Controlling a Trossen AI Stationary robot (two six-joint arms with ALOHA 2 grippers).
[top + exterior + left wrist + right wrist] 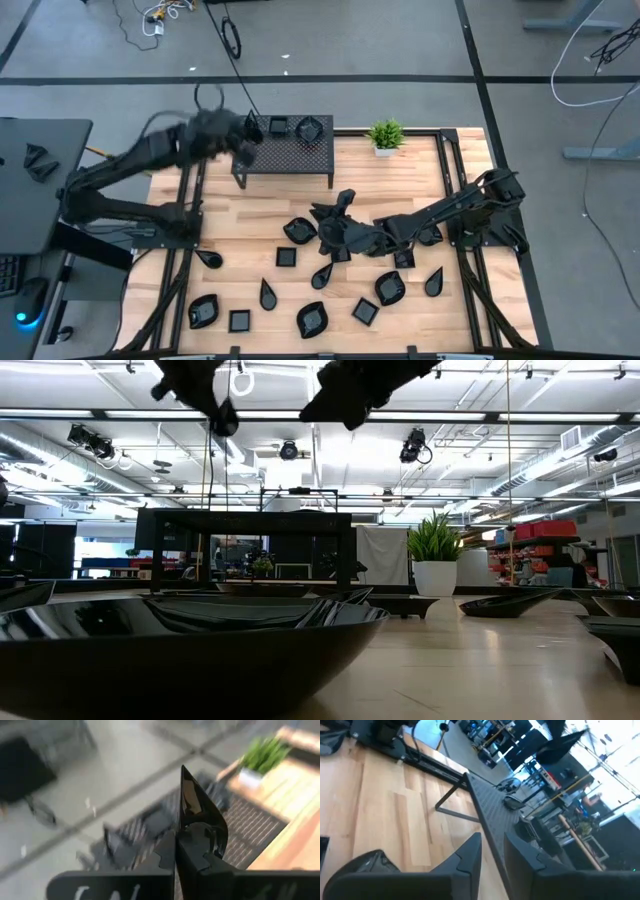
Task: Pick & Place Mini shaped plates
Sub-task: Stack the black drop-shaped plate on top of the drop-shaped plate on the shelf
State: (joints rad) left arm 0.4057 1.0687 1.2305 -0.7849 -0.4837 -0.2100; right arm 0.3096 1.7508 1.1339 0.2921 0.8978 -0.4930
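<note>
A: Item one, the left gripper (176,851)?
B: It is hovering over the black mesh metal rack (290,150) at the far end of the pale wooden bench (400,190), jaws pinching a glossy black pointed dish (200,817) edge-up.

A: Item two, the right gripper (340,205)?
B: It is reaching over mid-bench, jaws standing slightly apart, holding nothing.

A: Remaining stock?
B: Three small black dishes (294,127) are sitting on the rack; the other small glossy black plates (312,319) are lying scattered across the bench. A small green potted plant (385,136) is standing beside the rack.
</note>
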